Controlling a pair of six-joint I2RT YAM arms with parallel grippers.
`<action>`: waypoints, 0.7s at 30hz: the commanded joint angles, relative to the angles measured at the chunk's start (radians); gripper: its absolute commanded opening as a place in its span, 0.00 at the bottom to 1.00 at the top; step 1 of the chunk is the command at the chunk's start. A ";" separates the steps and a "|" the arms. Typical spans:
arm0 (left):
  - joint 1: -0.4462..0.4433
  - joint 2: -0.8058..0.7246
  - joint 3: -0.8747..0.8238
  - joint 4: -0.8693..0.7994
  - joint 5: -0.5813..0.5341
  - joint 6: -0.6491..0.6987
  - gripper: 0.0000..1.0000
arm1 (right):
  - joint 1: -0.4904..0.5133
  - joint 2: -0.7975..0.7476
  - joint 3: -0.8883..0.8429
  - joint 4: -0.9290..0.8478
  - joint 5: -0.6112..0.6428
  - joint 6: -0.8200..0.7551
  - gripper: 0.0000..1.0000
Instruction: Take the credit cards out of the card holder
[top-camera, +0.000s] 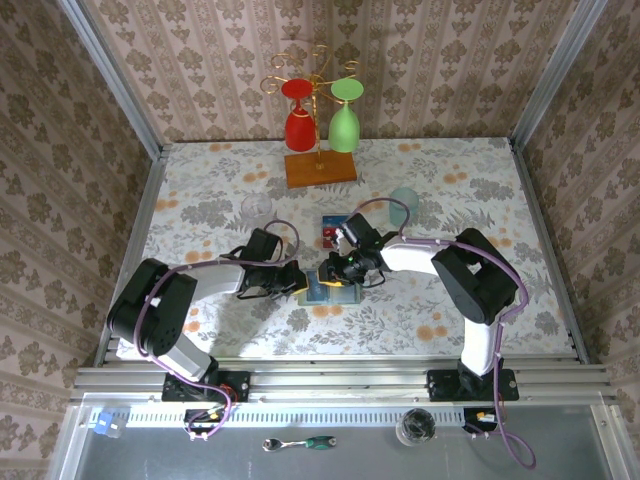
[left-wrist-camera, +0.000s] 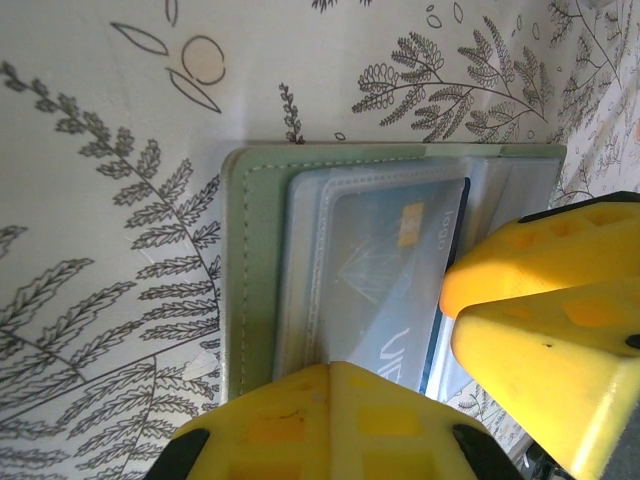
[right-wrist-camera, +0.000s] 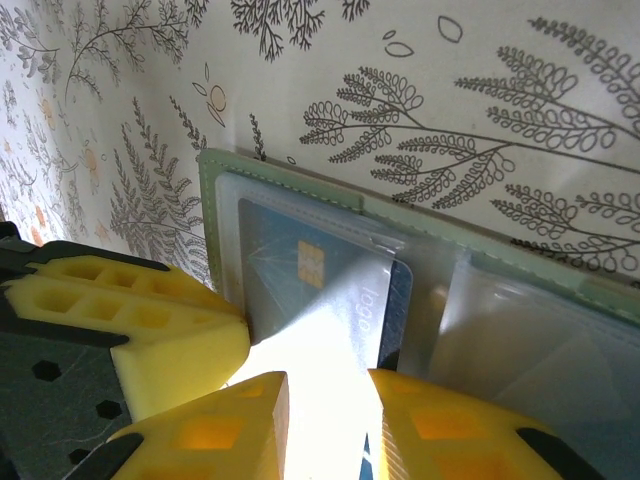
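Aluminium rail runs along the front edge, w/ a small green-handled tool and a clear tumbler on the ledge nearest me. Both arms reach in from the rail and meet near the middle of the floral bench.

L end effector: yellow fingers pressed together, tips down on the left edge of the card holder. Can't tell if they nip that edge or just sit on it.

Holder lies open and flat on the bench btwn the two arms, sage-green border up, clear pockets showing. One blue card w/ a gold chip sits in the pocket, part-way out, its free end toward the R end effector.

R fingers stand a little spread. In the R wrist view the card's glare-white face shows in the gap btwn them. From the L wrist view its tips sit right at the card's edge. Grip or mere contact, can't tell.

Just beyond the holder a loose card, blue and red, lies flat on the bench. Further back: pale teal cup to the R, clear glass to the L, well apart. At the far edge, a wooden base carries a gold wire rack w/ a red glass and a green glass hung upside down.
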 joint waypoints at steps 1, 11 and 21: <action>0.005 0.009 -0.020 -0.021 -0.010 0.008 0.00 | 0.008 0.027 0.032 -0.057 0.012 0.013 0.27; 0.007 -0.001 -0.023 -0.025 -0.011 0.008 0.00 | 0.015 0.027 0.061 -0.148 0.072 0.008 0.27; 0.007 -0.006 -0.025 -0.024 -0.007 0.006 0.00 | 0.024 0.047 0.069 -0.113 0.025 0.023 0.23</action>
